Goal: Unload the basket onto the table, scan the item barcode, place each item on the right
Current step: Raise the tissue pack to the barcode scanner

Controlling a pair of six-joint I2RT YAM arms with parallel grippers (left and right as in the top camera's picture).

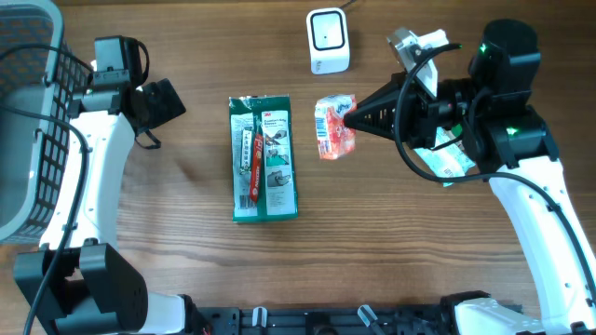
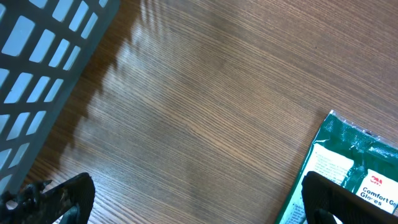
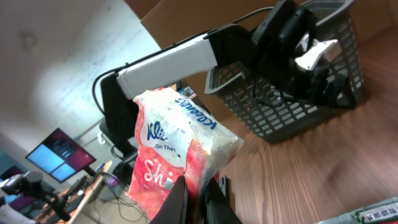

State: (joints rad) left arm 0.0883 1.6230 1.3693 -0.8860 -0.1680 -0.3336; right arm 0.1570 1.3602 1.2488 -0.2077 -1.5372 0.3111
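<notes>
Grip first: my right end effector (image 1: 352, 115) is pinched closed on the tissue pack (image 1: 332, 130), a red-and-white soft pack with blue lettering, caught by one edge between my fingertips (image 3: 186, 202). In my right wrist view the tissue pack (image 3: 177, 152) stands up above those fingertips, its printed face turned towards the camera; no barcode shows on that face. From overhead the pack is near the white scanner (image 1: 328, 39) but apart from it, on the side closer to my bases, and just right of the green glove package (image 1: 264, 158), which lies flat on the tabletop (image 1: 186, 251) without touching the pack. I cannot tell from these views whether the pack is clear of the wood. A teal-and-white packet (image 1: 449, 160) lies partly hidden under my right arm. My left end effector (image 1: 166, 100) has its jaws spread as wide as they go, holding nothing, over bare wood between the grey basket (image 1: 33, 140) and the glove package; in the left wrist view the package's corner (image 2: 348, 155) lies just beside one finger (image 2: 336, 199).
</notes>
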